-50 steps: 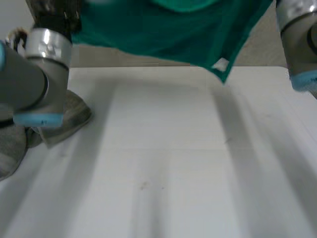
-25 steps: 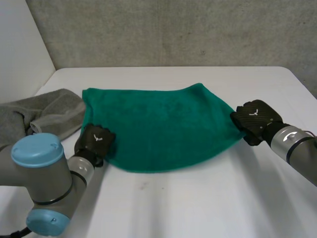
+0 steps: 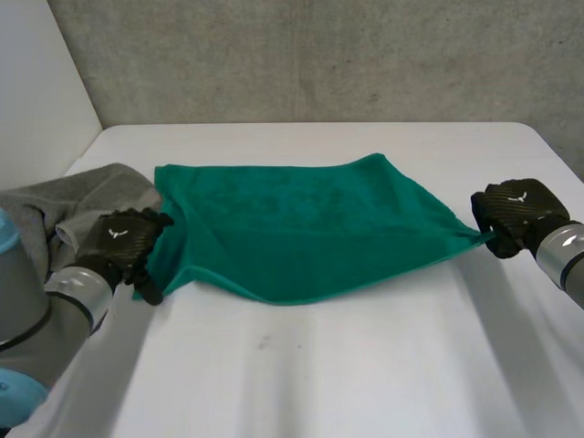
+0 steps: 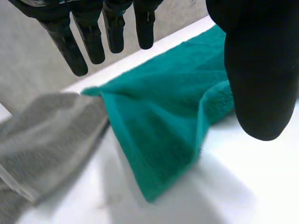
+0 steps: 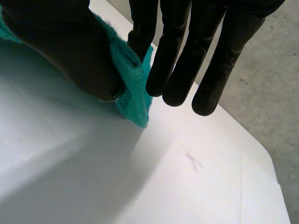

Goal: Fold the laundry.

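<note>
Green towel [image 3: 301, 228] flat, right hand [image 3: 516, 212] pinching its corner, left hand [image 3: 119, 239] splayed at opposite edge

The white table [image 3: 301, 383] lies bare across its whole near half, in front of the spread green terry towel [image 3: 301, 219], so a hand can pass there freely. A narrower bare strip runs between the towel's far edge and the grey concrete wall [image 3: 319, 55]. On the left, a crumpled grey cloth [image 3: 91, 196] touches the towel's side, and the left hand [image 3: 120, 239] sits just beside it. The right hand [image 3: 516, 206] occupies the towel's right corner.
</note>
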